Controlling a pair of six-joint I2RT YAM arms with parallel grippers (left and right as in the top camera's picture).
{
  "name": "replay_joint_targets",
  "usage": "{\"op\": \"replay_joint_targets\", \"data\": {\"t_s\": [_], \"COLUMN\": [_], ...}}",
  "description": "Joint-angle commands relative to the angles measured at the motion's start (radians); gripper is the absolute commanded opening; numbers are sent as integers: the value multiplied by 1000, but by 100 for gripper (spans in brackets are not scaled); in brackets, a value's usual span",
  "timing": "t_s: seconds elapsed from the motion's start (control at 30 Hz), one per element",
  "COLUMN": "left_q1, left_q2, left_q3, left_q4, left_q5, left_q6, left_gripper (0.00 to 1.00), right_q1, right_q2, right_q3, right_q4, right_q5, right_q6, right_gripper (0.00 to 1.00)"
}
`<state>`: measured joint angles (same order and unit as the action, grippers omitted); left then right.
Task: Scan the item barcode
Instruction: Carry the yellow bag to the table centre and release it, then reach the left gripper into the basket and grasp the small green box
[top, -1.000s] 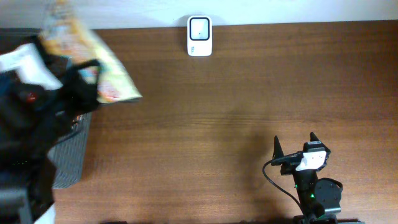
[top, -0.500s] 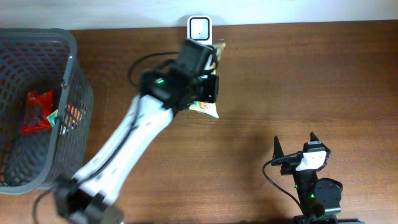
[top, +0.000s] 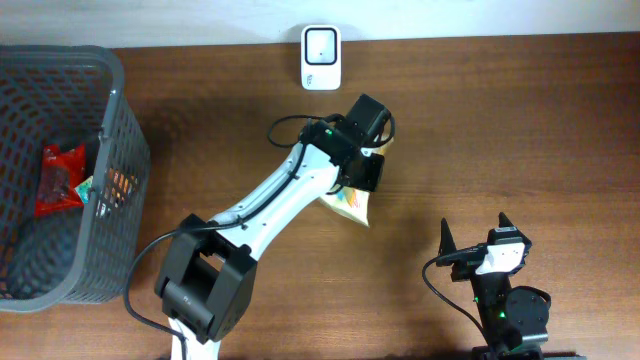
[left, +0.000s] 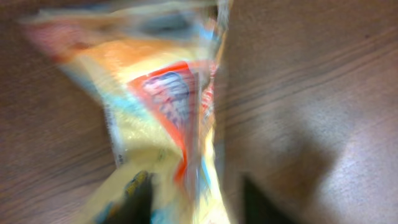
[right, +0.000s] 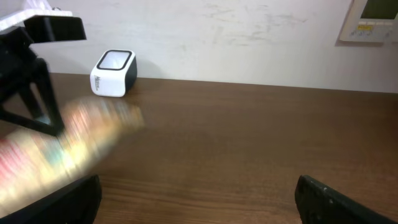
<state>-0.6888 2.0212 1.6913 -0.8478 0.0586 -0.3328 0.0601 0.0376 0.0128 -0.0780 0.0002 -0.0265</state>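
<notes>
Snack packet (top: 352, 206) is mid-table under the left pincer (top: 358, 180), near and to the right of the scanner (top: 321, 44), not at its window. Left pincer blurred: opening to release. Right pincer (top: 475, 228) sits near right, spread wide, empty. Judgement: nothing shows the scan as done.

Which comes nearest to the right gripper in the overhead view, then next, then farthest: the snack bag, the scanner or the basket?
Measured from the right gripper, overhead view:
1. snack bag, mid-table, on the gripper's left.
2. scanner, at the table's far edge.
3. basket, at the far left end.
</notes>
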Motion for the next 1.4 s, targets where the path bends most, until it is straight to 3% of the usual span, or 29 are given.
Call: {"op": "replay_joint_targets", "data": {"t_s": [0.0, 0.23, 0.5, 0.63, 0.73, 0.83, 0.97, 1.17, 1.33, 1.37], "left_q1": [-3, 53, 259, 442, 647, 898, 1175, 1338, 1337, 1335], "left_q2": [7, -37, -231, -362, -455, -504, -493, -350, -207, -148], "left_q3": [15, 195, 565, 648, 650, 650, 644, 592, 533, 527], "left_q4": [2, -145, -415, -502, -516, -539, -554, -568, -613, -613], "left_q5": [16, 11, -115, -227, -304, -283, -280, -187, -37, 3], "left_q6": [6, 13, 13, 13, 13, 0, -33, -63, -61, -11], "left_gripper": [81, 81, 79, 87, 96, 99, 99, 100, 89, 72], "right_q1": [6, 6, 6, 6, 6, 6, 6, 6, 6, 6], "right_q2": [-5, -5, -5, -5, -5, -5, -5, -5, -5, -5], "right_q3": [-7, -7, -7, -7, -7, -7, -7, -7, -7, -7], "right_q4": [-4, -4, -4, -4, -4, -4, -4, -4, -4, -4], "right_q5": [8, 9, 8, 8, 9, 8, 8, 8, 8, 9], "right_q6": [0, 1, 1, 0, 0, 0, 1, 0, 0, 0], "right_gripper": [98, 98, 98, 98, 98, 98, 98, 98, 98, 98]}}
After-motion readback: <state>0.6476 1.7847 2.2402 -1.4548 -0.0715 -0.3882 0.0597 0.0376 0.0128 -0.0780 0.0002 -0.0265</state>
